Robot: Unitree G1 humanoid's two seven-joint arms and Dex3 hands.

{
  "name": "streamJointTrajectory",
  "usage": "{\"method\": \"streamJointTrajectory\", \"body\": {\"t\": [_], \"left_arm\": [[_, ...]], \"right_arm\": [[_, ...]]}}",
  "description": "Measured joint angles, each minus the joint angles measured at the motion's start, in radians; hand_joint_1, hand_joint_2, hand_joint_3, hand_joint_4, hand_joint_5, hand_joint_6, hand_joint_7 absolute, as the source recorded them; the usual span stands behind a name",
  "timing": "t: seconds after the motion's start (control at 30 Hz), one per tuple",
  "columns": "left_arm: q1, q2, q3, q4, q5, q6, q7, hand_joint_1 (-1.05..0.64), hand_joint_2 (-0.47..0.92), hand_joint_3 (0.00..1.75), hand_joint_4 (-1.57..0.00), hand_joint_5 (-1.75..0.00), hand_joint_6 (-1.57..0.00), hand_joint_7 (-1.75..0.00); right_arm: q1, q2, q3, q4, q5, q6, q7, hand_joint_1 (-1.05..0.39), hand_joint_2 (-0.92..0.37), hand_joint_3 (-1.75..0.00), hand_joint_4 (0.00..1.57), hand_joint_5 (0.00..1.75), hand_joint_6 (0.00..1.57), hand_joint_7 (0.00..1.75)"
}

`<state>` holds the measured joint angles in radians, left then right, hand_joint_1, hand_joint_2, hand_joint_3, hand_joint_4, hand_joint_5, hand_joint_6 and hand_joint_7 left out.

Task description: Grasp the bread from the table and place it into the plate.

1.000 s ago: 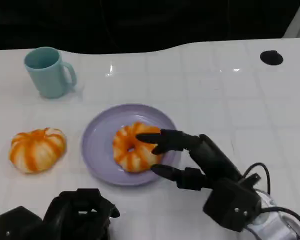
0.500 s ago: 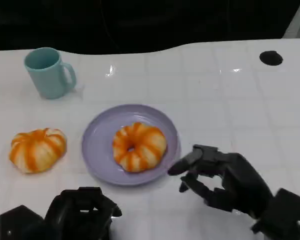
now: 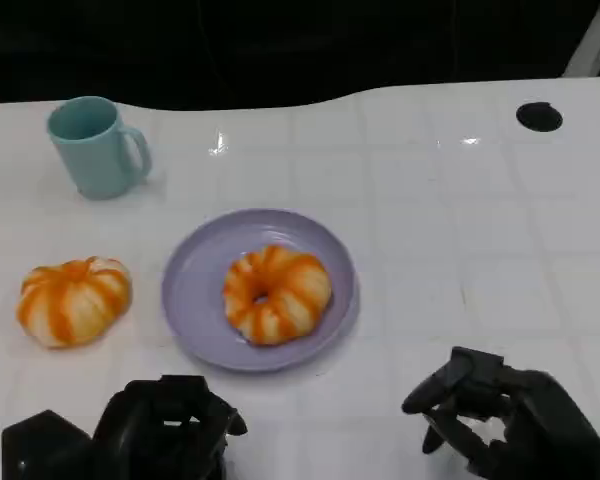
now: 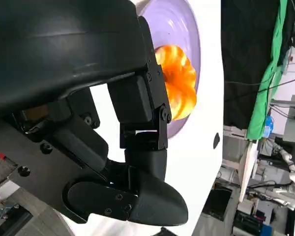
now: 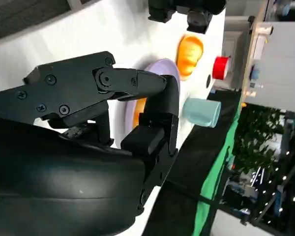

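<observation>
White counter (image 3: 480, 220): bread (image 3: 277, 293) now sits in purple plate (image 3: 195, 300); right hand (image 3: 500, 420) pulled back, fingers released, empty. Placement looks done.

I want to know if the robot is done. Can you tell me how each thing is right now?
bread on the plate: lying flat in the middle, nothing touching it
plate: flat on the table, holding one bread
second bread: on the table beside the plate, untouched
mug: upright, looks empty
right hand: off the plate, fingers curled, holding nothing
left hand: near the table's front edge, holding nothing
</observation>
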<state>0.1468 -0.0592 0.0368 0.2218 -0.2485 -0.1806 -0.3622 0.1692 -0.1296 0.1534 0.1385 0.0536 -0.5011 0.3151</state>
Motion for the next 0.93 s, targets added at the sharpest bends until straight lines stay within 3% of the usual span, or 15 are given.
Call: {"method": "streamJointTrajectory", "body": {"t": [0.23,0.57,0.93], "left_arm": [[0.000,0.001,0.001,0.000,-0.002,0.002,0.000,-1.05,0.62,0.46,-1.57,-1.22,-1.50,-0.61],[-0.001,0.012,0.017,0.010,-0.008,-0.001,-0.003,-1.05,0.63,0.44,-1.57,-1.22,-1.49,-0.60],[-0.018,0.024,0.033,0.042,-0.017,-0.002,-0.017,-1.05,0.63,0.41,-1.57,-1.22,-1.48,-0.60]], "right_arm": [[0.043,0.006,-0.017,-0.045,0.013,0.071,0.000,-0.41,-0.86,-0.57,0.73,1.44,0.71,1.24],[0.022,0.054,-0.021,-0.011,0.012,0.073,-0.016,-0.44,-0.88,-0.53,0.72,1.46,0.70,1.23],[0.002,0.065,-0.023,0.008,0.017,0.072,-0.015,-0.44,-0.87,-0.50,0.72,1.46,0.71,1.21]]}}
